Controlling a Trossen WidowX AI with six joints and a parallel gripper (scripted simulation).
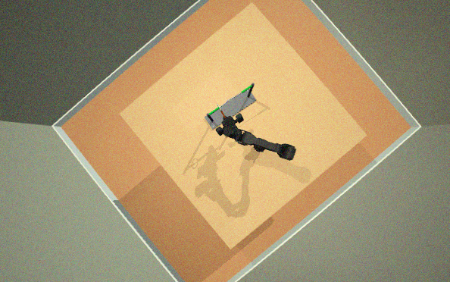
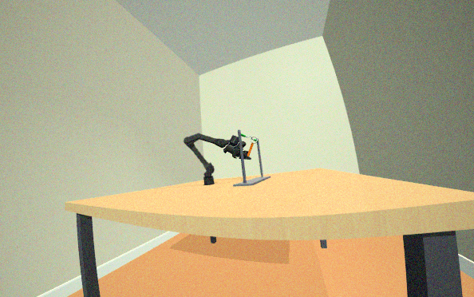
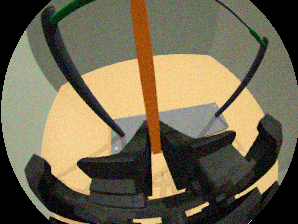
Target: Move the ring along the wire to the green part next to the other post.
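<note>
The black gripper (image 1: 223, 118) (image 2: 249, 156) (image 3: 150, 123) was squeezing the orange handle (image 1: 222, 111) (image 2: 250, 149) (image 3: 146, 75) between its fingers. The white ring (image 2: 254, 140) was up at the green part of the wire (image 1: 214, 111) (image 2: 254, 140), near one post (image 1: 210, 117) (image 2: 260, 157).

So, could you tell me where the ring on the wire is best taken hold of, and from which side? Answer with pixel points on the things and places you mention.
By its orange handle (image 2: 250, 150) (image 3: 145, 75), I'd say: a long, straight bar slanting down from the small ring (image 2: 254, 140). The lower part seems best, approached from the arm's side, as the pincer (image 2: 249, 157) (image 3: 150, 123) does now, keeping it below the wire.
</note>
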